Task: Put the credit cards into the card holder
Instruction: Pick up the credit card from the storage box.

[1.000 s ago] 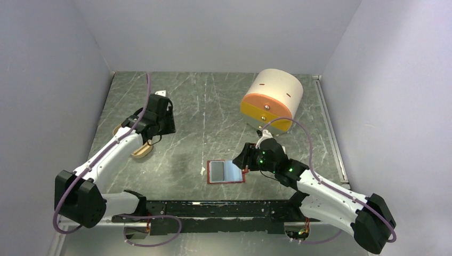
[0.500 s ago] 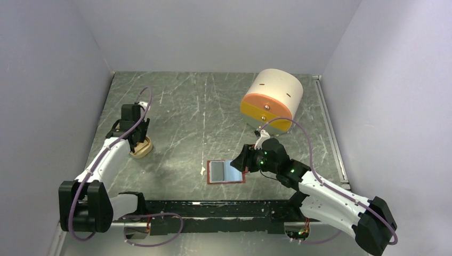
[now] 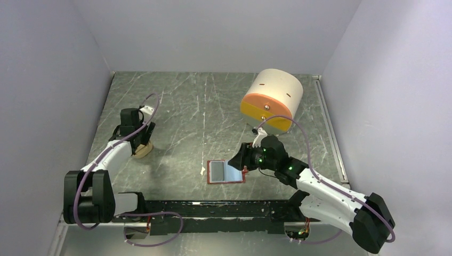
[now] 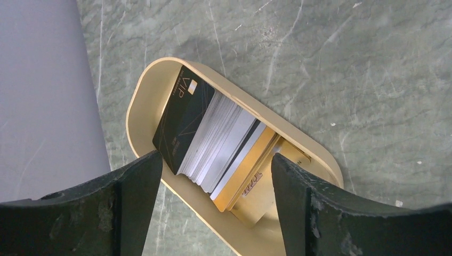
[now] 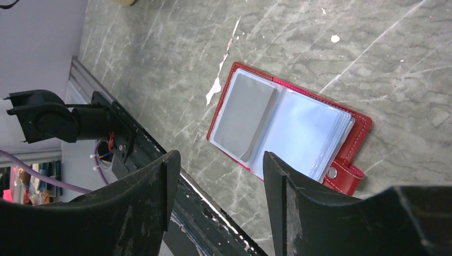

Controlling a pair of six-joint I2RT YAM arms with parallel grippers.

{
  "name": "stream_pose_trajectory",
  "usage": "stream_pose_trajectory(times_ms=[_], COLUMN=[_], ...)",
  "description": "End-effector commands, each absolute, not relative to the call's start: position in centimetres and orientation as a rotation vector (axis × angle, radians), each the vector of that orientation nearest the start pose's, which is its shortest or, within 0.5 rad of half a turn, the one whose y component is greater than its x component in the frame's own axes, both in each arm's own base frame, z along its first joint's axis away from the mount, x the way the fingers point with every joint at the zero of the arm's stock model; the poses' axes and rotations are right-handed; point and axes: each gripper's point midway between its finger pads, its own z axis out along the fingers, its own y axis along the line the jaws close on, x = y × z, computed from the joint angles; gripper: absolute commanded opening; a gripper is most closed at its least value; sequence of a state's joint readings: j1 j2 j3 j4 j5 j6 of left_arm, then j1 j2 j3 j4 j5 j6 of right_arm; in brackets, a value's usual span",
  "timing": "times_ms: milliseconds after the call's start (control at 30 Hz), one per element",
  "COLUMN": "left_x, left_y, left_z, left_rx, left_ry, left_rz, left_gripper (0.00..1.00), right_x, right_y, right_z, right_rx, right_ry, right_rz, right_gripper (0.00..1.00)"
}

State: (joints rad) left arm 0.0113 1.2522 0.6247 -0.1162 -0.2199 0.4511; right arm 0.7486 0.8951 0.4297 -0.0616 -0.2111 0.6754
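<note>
A stack of credit cards (image 4: 213,144), black, white and gold, stands on edge in a beige oval tray (image 4: 144,96). My left gripper (image 4: 213,176) is open right above the stack, one finger on either side, not touching it. In the top view the left gripper (image 3: 139,140) hovers over the tray (image 3: 142,151). The red card holder (image 5: 288,125) lies open and flat, pale blue pockets up, snap tab at its right end. It also shows in the top view (image 3: 225,172). My right gripper (image 5: 218,165) is open and empty just above its near edge; in the top view it (image 3: 238,161) sits at the holder's right end.
A big cream-and-orange cylinder (image 3: 272,98) lies at the back right. The black rail (image 3: 213,209) with the arm bases runs along the near table edge. Grey walls close in the left, back and right sides.
My left arm swung left and down from beyond the tray until its gripper stood over the cards. My right gripper stayed about where it was, by the card holder.
</note>
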Motion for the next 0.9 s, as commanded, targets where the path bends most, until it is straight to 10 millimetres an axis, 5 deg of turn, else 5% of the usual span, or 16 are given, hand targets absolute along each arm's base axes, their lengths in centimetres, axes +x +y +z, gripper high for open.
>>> stream_pose_trajectory(times_ms=[0, 500, 867], left_x=[33.4, 33.0, 33.2], left_y=[6.2, 8.2, 6.1], left_z=[8.0, 6.9, 6.3], left_rx=[0.425, 0.439, 0.490], left_ry=[2.247, 2.254, 2.266], left_rz=[0.511, 0.666, 0.514], left_gripper=[0.80, 0.81, 0.82], right_x=[17.8, 18.1, 18.4], right_y=[25.2, 24.6, 24.4], right_z=[13.2, 13.4, 13.1], right_rx=[-0.250, -0.225, -0.215], right_ry=[2.206, 2.193, 2.195], right_rz=[1.095, 1.114, 1.111], right_gripper=[0.62, 0.62, 0.63])
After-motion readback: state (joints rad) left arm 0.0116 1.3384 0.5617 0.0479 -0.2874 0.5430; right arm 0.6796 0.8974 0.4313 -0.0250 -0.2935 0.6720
